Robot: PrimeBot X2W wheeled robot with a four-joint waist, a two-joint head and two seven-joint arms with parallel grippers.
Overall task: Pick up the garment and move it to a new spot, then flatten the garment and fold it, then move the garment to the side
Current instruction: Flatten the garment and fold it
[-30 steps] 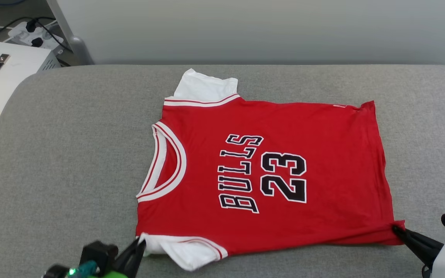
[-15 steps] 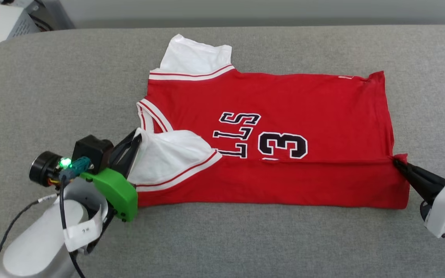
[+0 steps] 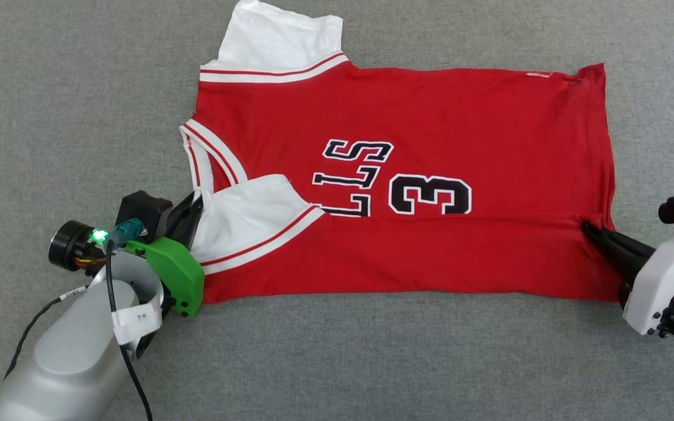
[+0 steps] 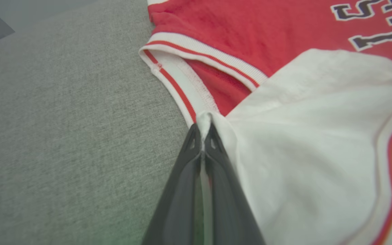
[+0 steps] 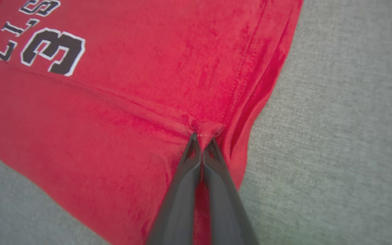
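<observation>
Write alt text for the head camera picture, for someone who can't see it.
A red jersey lies on a grey surface, its near side folded over part of the black lettering. The left gripper is shut on the folded white sleeve; the right gripper is shut on the hem corner.

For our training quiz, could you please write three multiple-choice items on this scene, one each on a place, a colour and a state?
1. Where does the left gripper grip the garment? A the red hem; B the white sleeve folded over the lettering; C the far sleeve lying flat.
2. What colour is the surface beneath? A grey; B blue; C brown.
3. How does the right gripper stand? A open above the cloth; B shut on nothing; C shut on the garment's red edge.
Answers: 1 B, white sleeve cloth sits pinched between its jaws; 2 A, grey fabric surrounds the garment; 3 C, red cloth bunches between its closed jaws.
</observation>
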